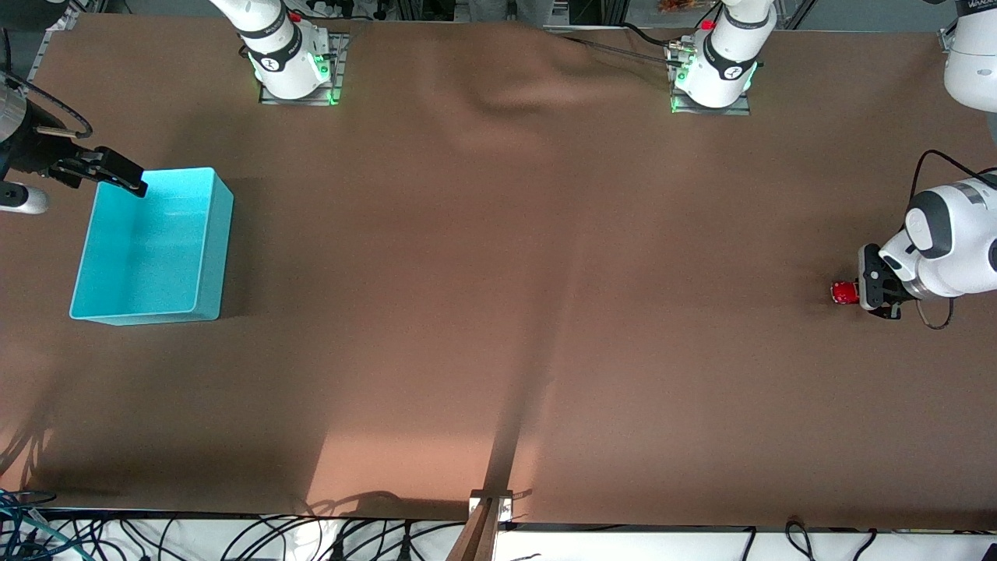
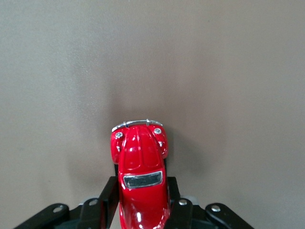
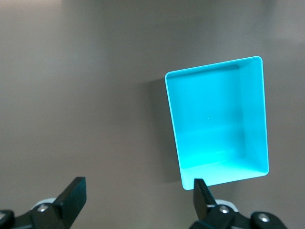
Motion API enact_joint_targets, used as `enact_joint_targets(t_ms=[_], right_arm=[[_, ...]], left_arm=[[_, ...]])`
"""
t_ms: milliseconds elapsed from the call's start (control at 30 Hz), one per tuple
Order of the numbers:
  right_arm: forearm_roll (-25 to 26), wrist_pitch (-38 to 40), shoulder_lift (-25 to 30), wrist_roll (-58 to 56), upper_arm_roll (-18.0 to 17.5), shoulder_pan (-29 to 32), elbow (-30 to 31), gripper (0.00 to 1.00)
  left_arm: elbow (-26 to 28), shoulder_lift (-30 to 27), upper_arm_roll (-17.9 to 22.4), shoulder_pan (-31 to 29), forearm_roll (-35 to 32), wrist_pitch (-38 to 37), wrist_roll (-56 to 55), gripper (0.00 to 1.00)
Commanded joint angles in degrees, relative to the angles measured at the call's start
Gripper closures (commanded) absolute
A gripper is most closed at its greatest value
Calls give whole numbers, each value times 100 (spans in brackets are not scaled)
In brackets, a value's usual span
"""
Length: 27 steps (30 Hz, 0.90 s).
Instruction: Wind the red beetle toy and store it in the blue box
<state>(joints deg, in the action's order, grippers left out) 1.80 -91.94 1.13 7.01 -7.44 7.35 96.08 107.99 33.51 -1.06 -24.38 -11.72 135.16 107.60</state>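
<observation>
Storage is not yet done: the blue box (image 1: 152, 248) stands empty at the right arm's end of the surface (image 1: 498, 312), and the red beetle toy (image 1: 843, 293) is well apart from it, at the left arm's end, so the whole carry across is left. Whether the toy is already wound cannot be told from these views; judging by the low grip on the surface, this looks like the winding or pick-up step. The left end effector (image 2: 142, 210) is clenched on the red beetle toy, its 2 fingers (image 2: 108, 198) pressed against the sides of the car's rear half while the bonnet and chrome bumper stick out ahead; the front view suggests the toy sits on or just above the surface. The right end effector (image 3: 136, 198) hangs released, its 2 fingers spread wide and holding nothing, up in the air over the box's rim at the corner toward the robots' bases, apparently waiting.
</observation>
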Motion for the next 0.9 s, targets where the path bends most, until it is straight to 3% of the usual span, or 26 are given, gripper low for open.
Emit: enact_joint_targets(t_ms=[0, 67, 867], right_arm=[[-39, 71, 71, 81, -47, 39, -10, 0], [-39, 71, 71, 81, -47, 39, -10, 0], [-39, 71, 63, 81, -47, 39, -10, 0]], left_arm=[[-129, 481, -35, -93, -181, 221, 191, 48], [-129, 472, -35, -102, -146, 230, 183, 0], [-138, 376, -88, -49, -137, 406, 130, 0]])
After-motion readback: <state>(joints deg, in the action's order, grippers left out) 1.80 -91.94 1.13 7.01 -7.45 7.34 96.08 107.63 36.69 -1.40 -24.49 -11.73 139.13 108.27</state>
